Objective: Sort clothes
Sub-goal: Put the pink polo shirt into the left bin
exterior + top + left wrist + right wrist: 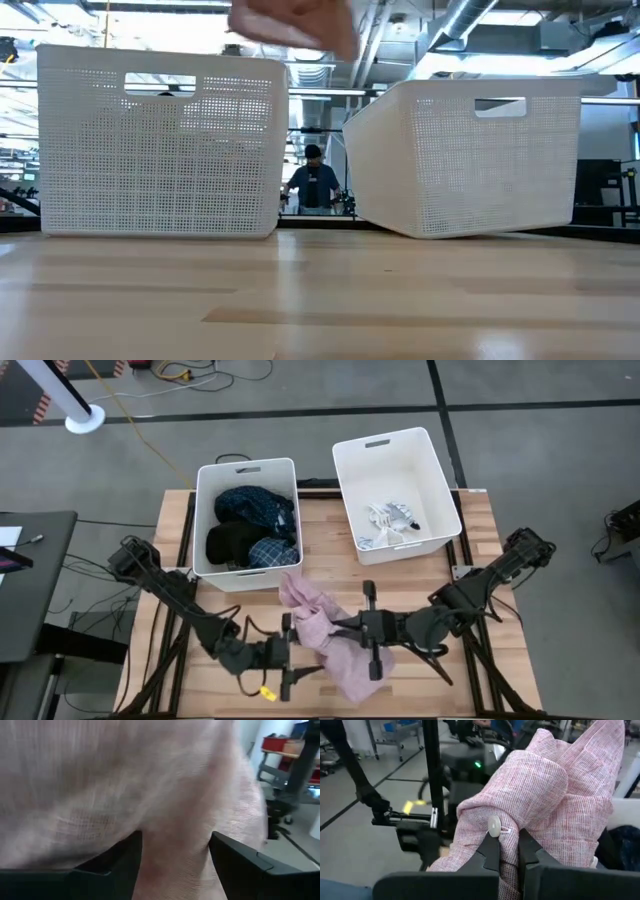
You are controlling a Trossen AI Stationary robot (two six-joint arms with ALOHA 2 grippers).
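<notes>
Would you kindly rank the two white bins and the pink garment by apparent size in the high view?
1. Right white bin and left white bin: look much alike, so unranked.
2. Pink garment: smaller, though it is held up nearer the camera, so this is unsure.

Pale pink garment (325, 635): crumpled, woven fabric with a white button, lifted off the table near its front edge, stretching from just beside the left bin's front. Dark clothes (250, 525) in the left bin: navy patterned, black, blue plaid, heaped. White and blue-white striped pieces (392, 520) in the right bin.
</notes>
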